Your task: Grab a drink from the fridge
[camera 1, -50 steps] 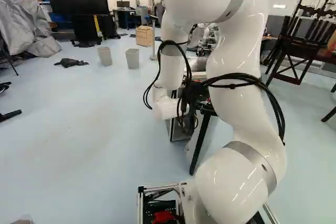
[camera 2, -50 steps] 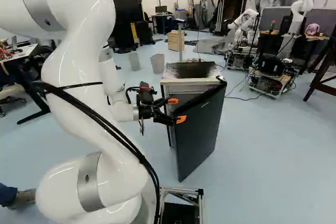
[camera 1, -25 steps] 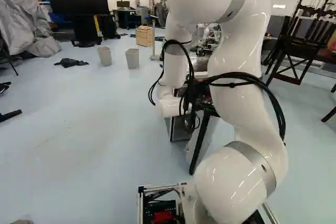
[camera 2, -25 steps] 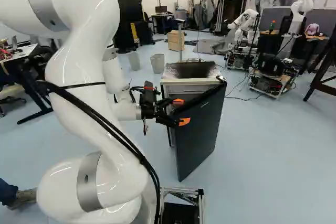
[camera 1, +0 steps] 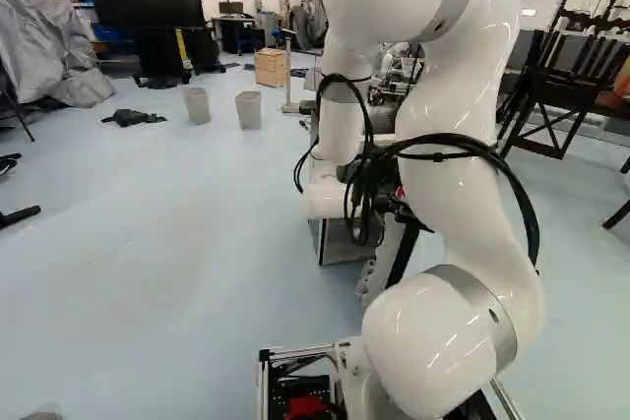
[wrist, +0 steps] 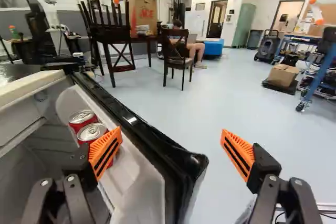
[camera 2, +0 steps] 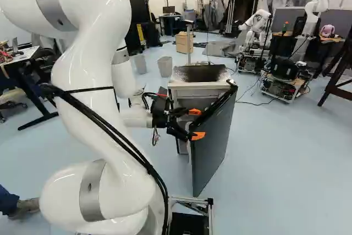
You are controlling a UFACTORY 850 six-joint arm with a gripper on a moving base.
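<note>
Drink cans (wrist: 92,131), two, red with silver lids, stand upright in the door shelf (wrist: 137,184), beside one finger of the gripper (camera 2: 196,124). Jaws: apart; the door's black edge (wrist: 157,144) extends between them. The cans are not clamped. Fridge door (camera 2: 213,141): swung open, at the centre of the right base view, joined to the fridge (camera 2: 192,92). White arm (camera 1: 448,174): right of the middle in the left base view. Waste bins (camera 2: 165,66): upper middle of the right base view. Another robot (camera 2: 257,26): upper right of that view.
</note>
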